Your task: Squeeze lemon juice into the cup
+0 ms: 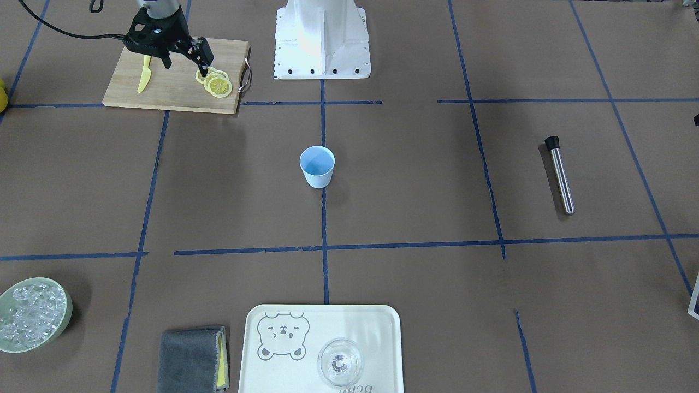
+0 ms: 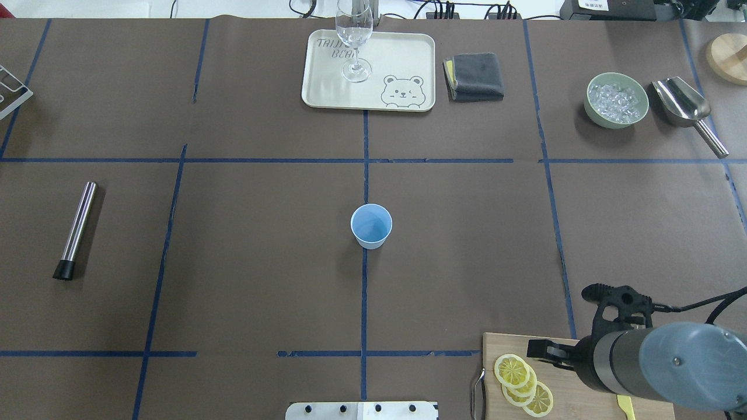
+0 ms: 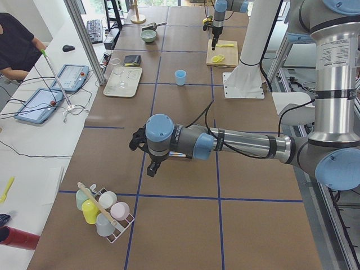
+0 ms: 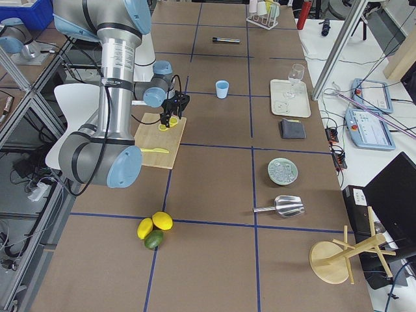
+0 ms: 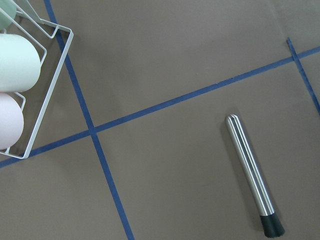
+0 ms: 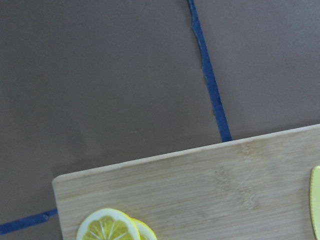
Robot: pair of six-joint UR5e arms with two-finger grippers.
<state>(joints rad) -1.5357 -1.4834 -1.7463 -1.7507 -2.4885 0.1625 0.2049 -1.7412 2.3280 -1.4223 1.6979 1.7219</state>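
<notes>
My right gripper (image 1: 185, 68) was spread open over the cutting board (image 1: 175, 91) near my base and held nothing, with both fingertips in the air, clear of the overlapping lemon slices (image 1: 217, 83). Farther out, the blue cup (image 1: 317, 166) stood upright at the table's middle, well apart from the board. My left gripper (image 3: 146, 157) hung above the table, and I could not tell how its jaws were set.

Lettering appears only on the cream tray (image 2: 327, 87): two hand-drawn lines beside a bear cartoon, the upper beginning "TAI", the lower reading "BEAR". A stemmed glass (image 2: 355, 41) covers the remaining letters. No other text is legible.
</notes>
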